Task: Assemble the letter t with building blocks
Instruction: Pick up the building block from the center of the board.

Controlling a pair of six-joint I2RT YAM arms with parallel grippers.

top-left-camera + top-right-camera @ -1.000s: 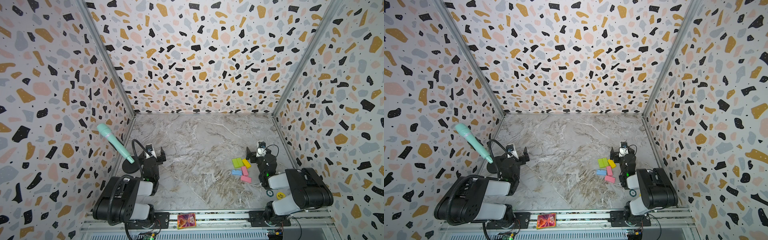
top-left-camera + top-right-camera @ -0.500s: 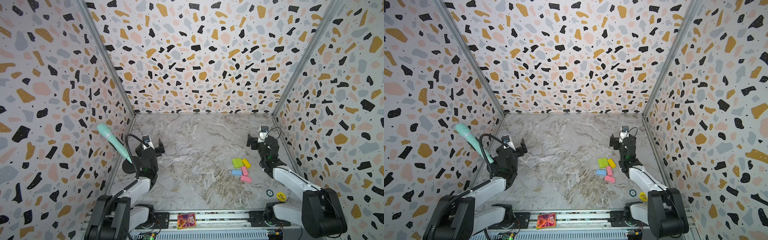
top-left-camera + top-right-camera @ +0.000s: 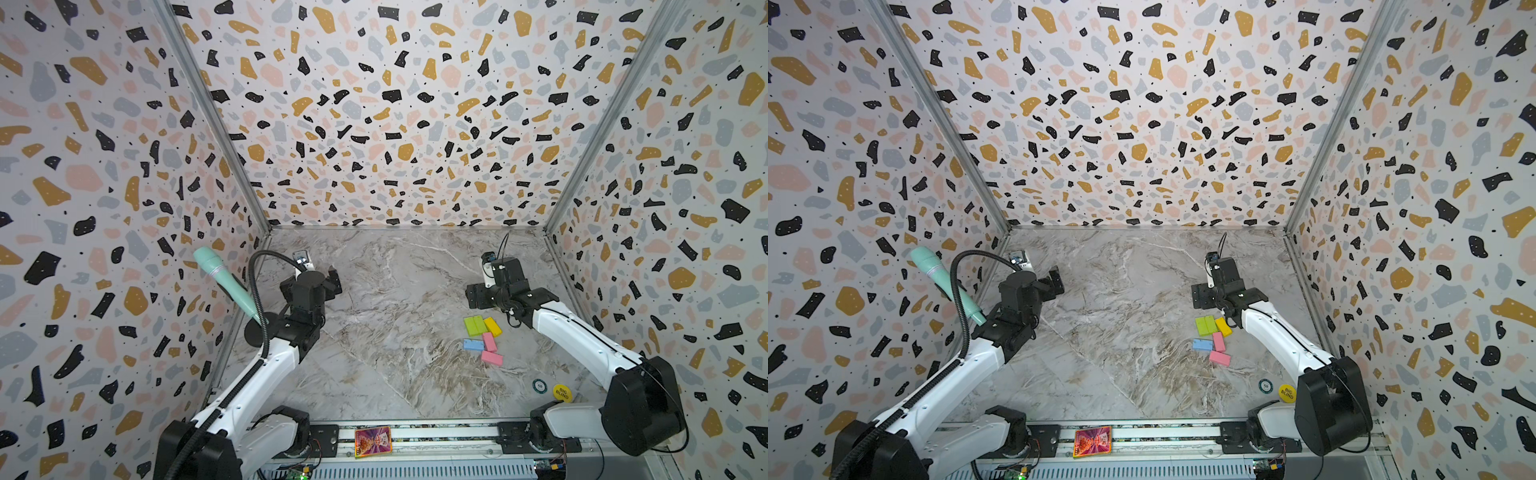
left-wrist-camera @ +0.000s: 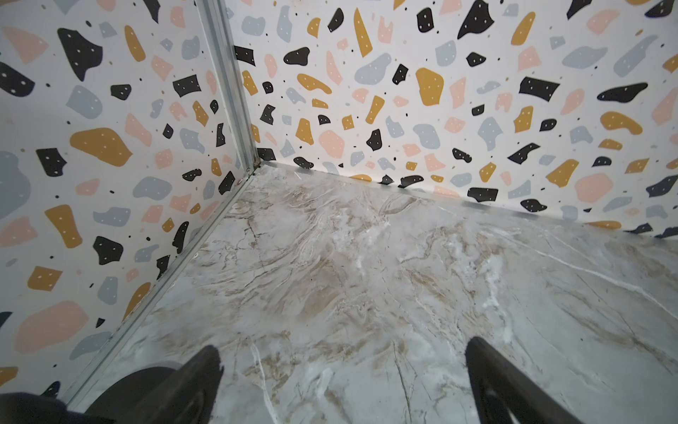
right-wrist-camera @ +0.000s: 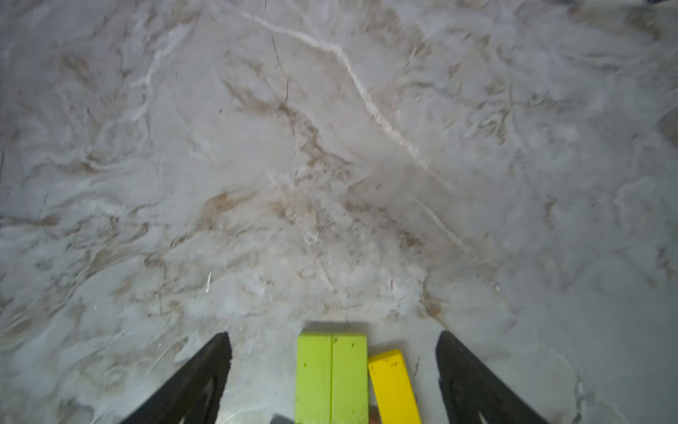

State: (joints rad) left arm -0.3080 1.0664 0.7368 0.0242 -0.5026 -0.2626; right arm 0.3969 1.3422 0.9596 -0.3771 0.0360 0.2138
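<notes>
looking down at the marble table, the building blocks sit in one loose bunch, so no letter t yet. i'm using the yellow brick as my anchor.

the two lime green bricks lie side by side with long edges touching, just beside the yellow brick on the robot's left of it. the yellow one is angled a bit against them. one pink brick starts right at the yellow brick's near end. the light blue brick lies crosswise, right up against that pink one. the second pink brick is just past that, further from the yellow brick, and tilted.

the right gripper hangs just beyond the yellow brick's far end, fingers spread wide and gripping nothing. its wrist view shows the greens and the yellow brick in the gap, untouched. the left gripper is well apart from the yellow brick, across the table, also spread wide over bare marble.

a round yellow disc and a dark chip sit beyond the pinks from the yellow brick.
</notes>
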